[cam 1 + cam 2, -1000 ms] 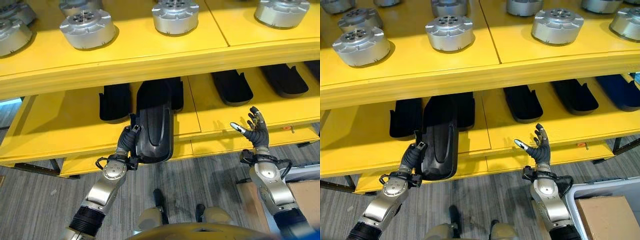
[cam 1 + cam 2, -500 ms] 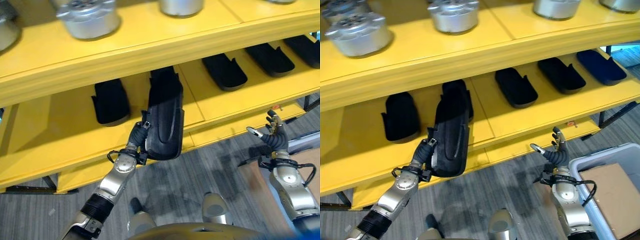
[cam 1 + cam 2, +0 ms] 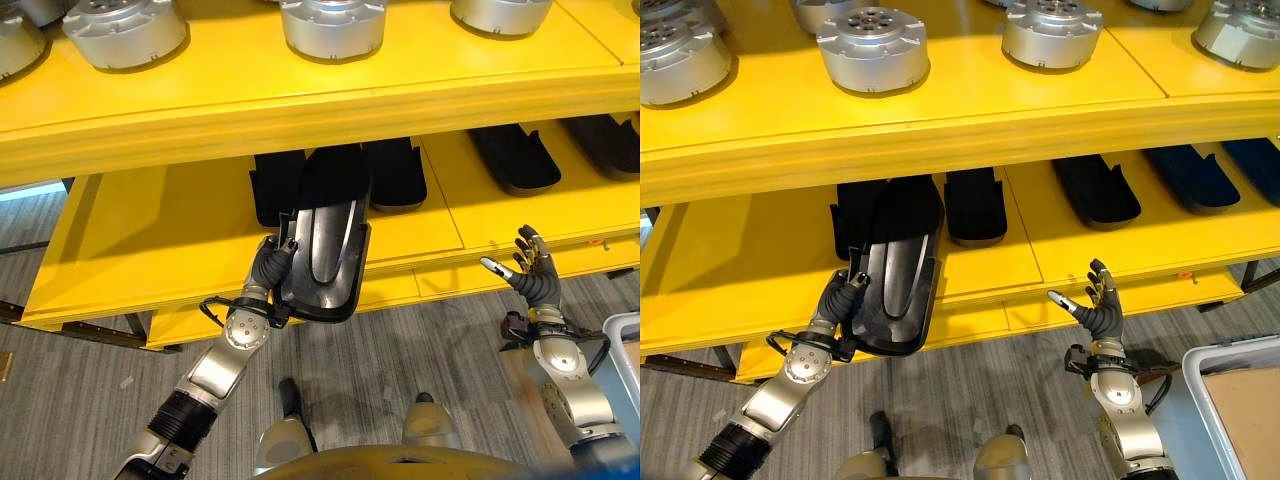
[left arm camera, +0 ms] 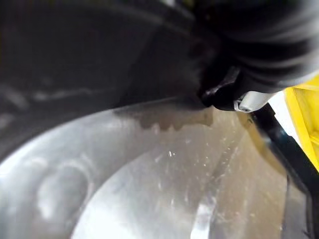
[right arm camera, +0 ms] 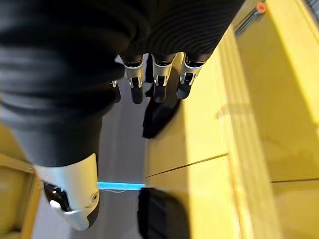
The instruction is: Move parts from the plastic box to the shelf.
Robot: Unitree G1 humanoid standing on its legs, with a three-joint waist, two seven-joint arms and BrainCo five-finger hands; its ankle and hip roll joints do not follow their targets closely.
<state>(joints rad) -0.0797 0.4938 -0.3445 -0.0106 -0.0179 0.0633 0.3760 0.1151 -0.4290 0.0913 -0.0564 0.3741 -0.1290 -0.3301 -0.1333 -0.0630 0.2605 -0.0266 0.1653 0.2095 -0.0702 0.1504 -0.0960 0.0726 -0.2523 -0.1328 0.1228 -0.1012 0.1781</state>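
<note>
Black part: long axis runs front to back, far end under the upper shelf, near end overhanging the lower shelf edge.
Left robot hand: fingers curled on its near-left rim.
Right robot hand: fingers spread, empty.

floor: grey, with long stripes like wood planks
light: bright from above, and the yellow boards shine
dark spot: a shadow under the top board
blue strip: a bit of pale blue far back, past the floor
</note>
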